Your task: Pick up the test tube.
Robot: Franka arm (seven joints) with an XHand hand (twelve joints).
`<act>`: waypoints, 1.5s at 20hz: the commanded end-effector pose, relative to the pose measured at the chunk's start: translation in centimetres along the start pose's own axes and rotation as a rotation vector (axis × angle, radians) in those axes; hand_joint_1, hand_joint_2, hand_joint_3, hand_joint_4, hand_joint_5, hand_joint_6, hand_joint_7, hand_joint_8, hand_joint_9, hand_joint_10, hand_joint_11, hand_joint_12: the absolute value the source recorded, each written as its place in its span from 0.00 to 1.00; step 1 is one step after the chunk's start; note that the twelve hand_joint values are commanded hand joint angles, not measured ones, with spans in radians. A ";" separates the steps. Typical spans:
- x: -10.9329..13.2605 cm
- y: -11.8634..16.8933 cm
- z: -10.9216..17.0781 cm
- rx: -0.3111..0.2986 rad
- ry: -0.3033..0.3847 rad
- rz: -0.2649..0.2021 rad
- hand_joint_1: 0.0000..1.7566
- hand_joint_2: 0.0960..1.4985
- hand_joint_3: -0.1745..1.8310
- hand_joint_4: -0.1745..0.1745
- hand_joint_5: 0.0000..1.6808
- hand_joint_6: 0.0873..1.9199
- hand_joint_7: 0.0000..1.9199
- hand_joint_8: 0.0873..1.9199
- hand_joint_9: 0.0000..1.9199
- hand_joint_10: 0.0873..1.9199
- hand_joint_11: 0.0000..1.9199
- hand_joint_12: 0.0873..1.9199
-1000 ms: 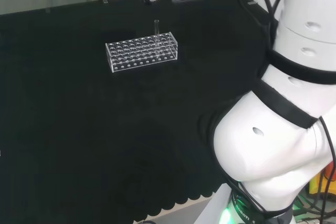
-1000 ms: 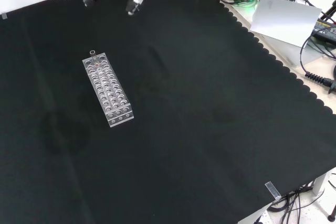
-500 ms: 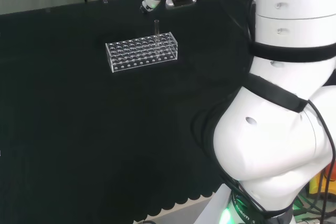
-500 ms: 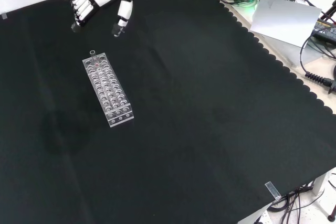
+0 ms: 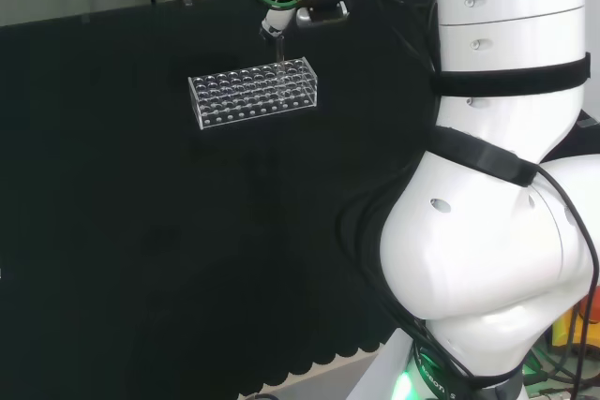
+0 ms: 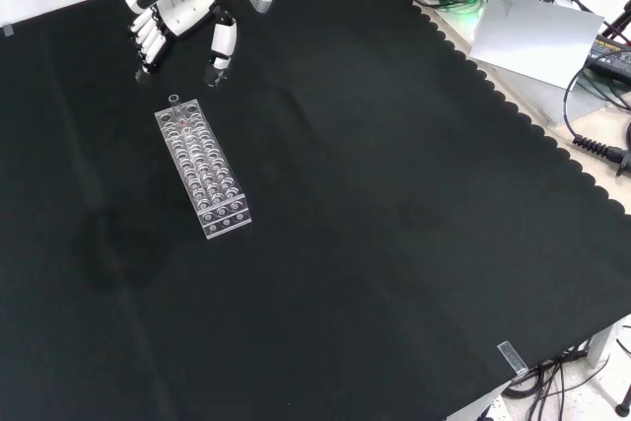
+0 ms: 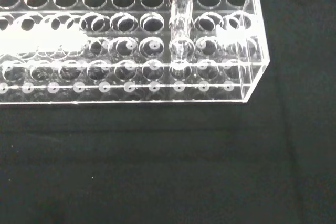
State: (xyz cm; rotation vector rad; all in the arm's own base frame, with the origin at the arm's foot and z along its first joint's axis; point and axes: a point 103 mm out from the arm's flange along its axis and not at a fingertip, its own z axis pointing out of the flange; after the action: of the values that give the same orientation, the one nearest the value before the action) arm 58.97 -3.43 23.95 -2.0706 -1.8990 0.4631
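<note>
The slim clear glass test tube [image 7: 181,19] stands upright in a hole near one end of the clear plastic many-holed rack [image 6: 203,170] on the black cloth [image 6: 375,204], at the rack's upper end in the front view. The black and white hand [image 6: 177,17] hovers just above that end, fingers [image 6: 148,41] nearly straight and spread, thumb apart, holding nothing
</note>
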 end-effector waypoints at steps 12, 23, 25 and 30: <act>0.7 2.3 1.9 0.055 -0.014 0.003 0.47 0.53 0.20 0.50 0.31 0.02 0.20 0.45 0.14 0.46 0.03 0.80; 0.6 3.1 3.4 0.092 -0.025 0.017 0.48 0.50 0.25 0.41 0.28 0.03 0.23 0.45 0.14 0.47 0.03 0.80; 0.7 3.2 3.7 0.092 -0.021 0.018 0.48 0.50 0.26 0.40 0.28 0.03 0.23 0.45 0.14 0.47 0.03 0.80; 1.3 3.7 4.1 0.091 -0.023 0.026 0.49 0.47 0.29 0.38 0.29 0.05 0.27 0.43 0.17 0.45 0.04 0.80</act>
State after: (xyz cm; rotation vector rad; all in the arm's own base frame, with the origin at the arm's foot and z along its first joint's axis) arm 60.48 -2.93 19.11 -2.0368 -1.8296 0.5693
